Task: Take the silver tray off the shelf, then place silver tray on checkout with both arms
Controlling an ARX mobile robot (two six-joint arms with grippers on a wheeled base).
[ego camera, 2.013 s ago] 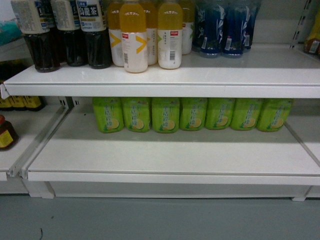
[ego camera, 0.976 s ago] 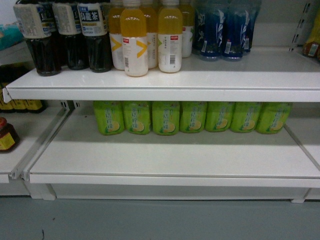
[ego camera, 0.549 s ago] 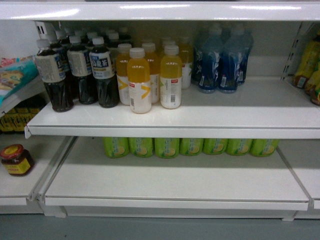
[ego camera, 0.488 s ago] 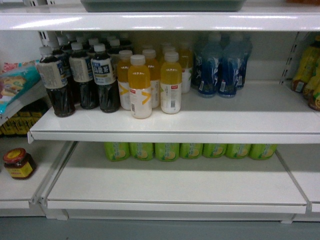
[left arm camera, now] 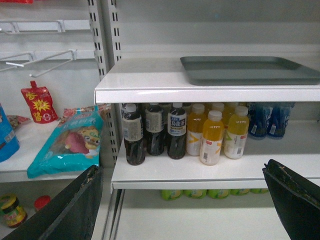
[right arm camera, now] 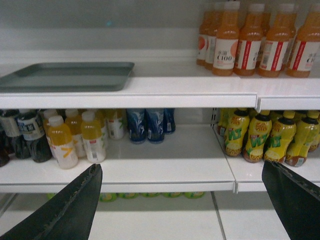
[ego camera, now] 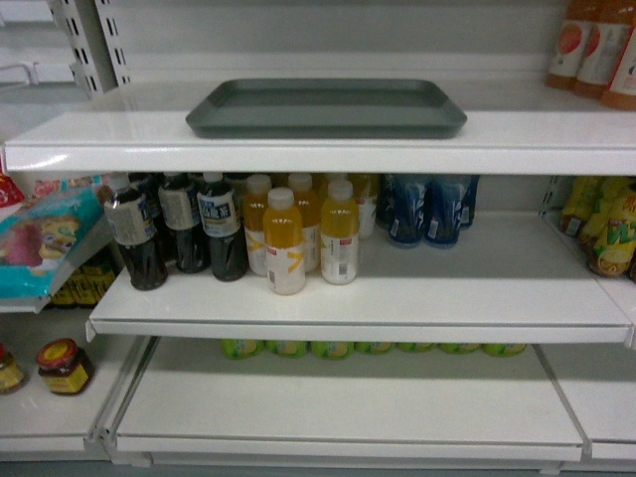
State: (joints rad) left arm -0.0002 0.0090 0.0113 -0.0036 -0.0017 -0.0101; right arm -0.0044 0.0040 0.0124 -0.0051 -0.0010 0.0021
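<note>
The silver tray (ego camera: 326, 107) is seen lying flat on the top shelf (ego camera: 298, 149), near its front edge, untouched by either arm.

In the left wrist view, the jaws of the left gripper (left arm camera: 185, 200) are spread wide and hold nothing; only the two dark finger tips are shown at the lower corners. The silver tray (left arm camera: 250, 70) is placed above these jaws and toward their right side, well apart from them, on the shelf (left arm camera: 150, 90) overhead.

In the right wrist view, the jaws of the right gripper (right arm camera: 182, 200) are likewise set wide and empty. The silver tray (right arm camera: 65, 76) is found above them and toward their left side, well apart.

Level with both pairs of jaws, and beyond them, dark tea bottles (ego camera: 179, 234), yellow juice bottles (ego camera: 303, 238) and blue bottles (ego camera: 427, 209) are ranged on the shelf below the tray. Orange bottles (right arm camera: 255, 40) are stood beside the tray, above the right jaws.
</note>
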